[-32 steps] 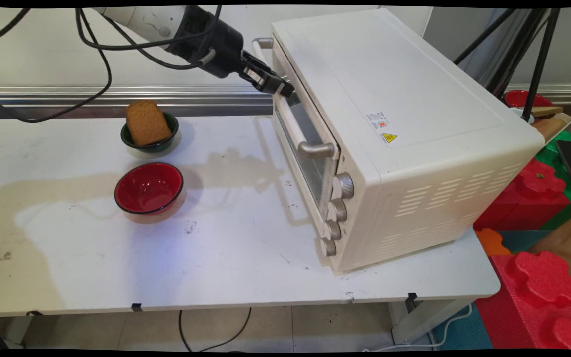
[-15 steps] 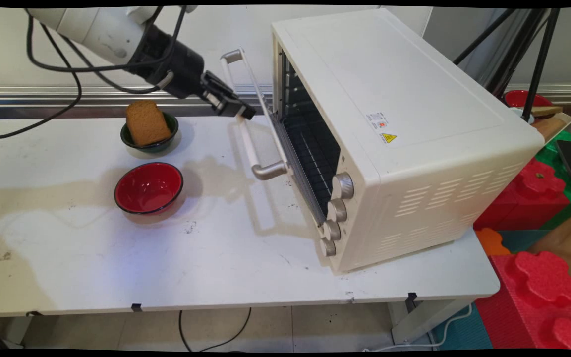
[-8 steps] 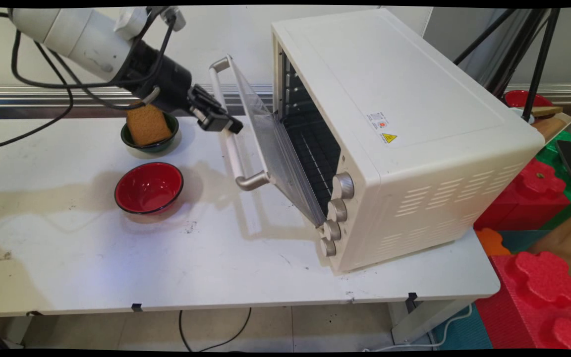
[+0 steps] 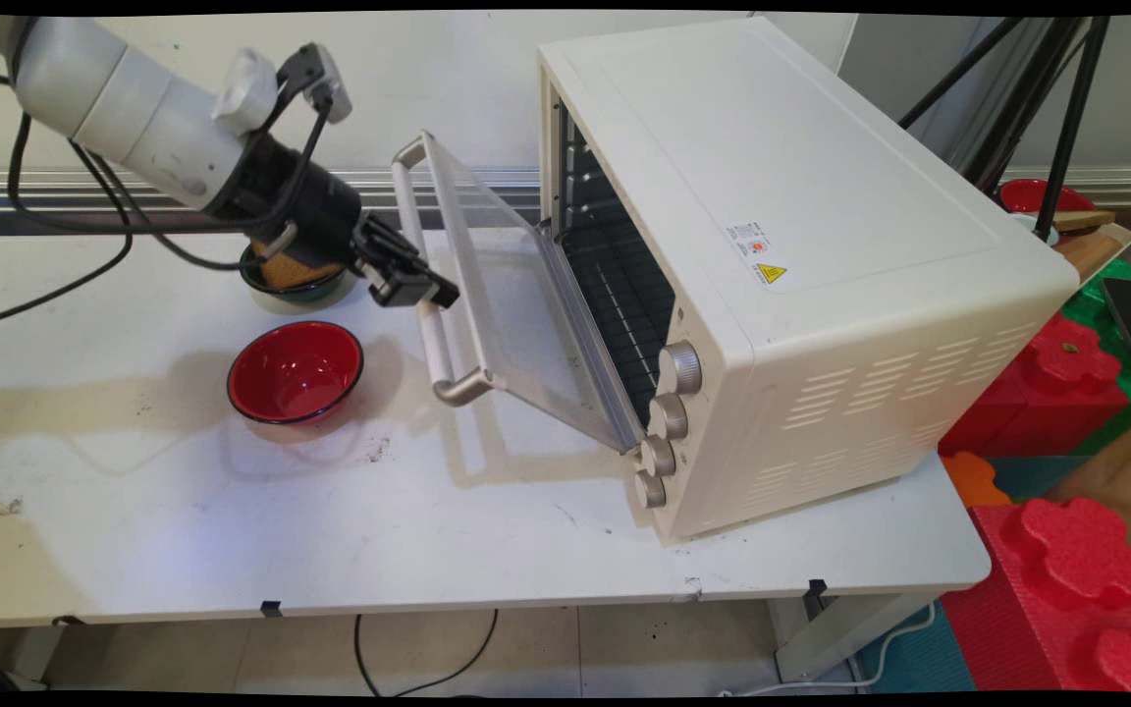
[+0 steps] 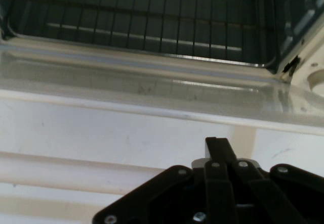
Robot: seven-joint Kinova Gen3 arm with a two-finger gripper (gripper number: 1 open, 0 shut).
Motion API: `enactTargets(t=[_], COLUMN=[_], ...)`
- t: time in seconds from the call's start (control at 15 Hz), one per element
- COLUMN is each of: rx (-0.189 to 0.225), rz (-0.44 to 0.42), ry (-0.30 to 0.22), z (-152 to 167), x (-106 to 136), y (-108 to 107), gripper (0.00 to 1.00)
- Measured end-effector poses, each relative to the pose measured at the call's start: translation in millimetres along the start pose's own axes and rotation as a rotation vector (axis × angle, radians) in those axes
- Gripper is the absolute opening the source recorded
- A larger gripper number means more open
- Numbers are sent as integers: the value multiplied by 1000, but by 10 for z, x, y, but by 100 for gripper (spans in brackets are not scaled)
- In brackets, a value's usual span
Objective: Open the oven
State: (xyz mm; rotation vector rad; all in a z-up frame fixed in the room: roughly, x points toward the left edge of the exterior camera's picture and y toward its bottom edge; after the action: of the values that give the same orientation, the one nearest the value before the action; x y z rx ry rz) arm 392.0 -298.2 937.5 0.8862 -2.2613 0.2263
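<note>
Gripper (image 4: 428,292) fingers pressed together, tip on the handle bar (image 4: 425,295) of the oven door (image 4: 507,314); can't tell if it actually pinches the bar. Door is partly open, tilted outward from the toaster oven (image 4: 772,245). Hand view: wire rack (image 5: 152,21) inside the oven, seen past the door glass.

Left of the oven: red bowl (image 4: 295,371), empty, near the door handle. Behind it, a dark green bowl (image 4: 281,283) with a brown slice (image 4: 283,270), mostly hidden by the arm.

White table (image 4: 330,530) is scuffed, with a tan stain left of the red bowl. Right of the oven: red and green foam blocks (image 4: 1066,550) on the floor, black tripod legs (image 4: 1066,108). Wall with a metal rail (image 4: 134,182) behind.
</note>
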Motion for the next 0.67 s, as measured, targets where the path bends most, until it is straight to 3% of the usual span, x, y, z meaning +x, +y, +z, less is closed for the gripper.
enactTargets(t=[0.67], rx=[1], rz=[13], ry=[-47], z=[104], x=[-389], y=[24], gripper=[0])
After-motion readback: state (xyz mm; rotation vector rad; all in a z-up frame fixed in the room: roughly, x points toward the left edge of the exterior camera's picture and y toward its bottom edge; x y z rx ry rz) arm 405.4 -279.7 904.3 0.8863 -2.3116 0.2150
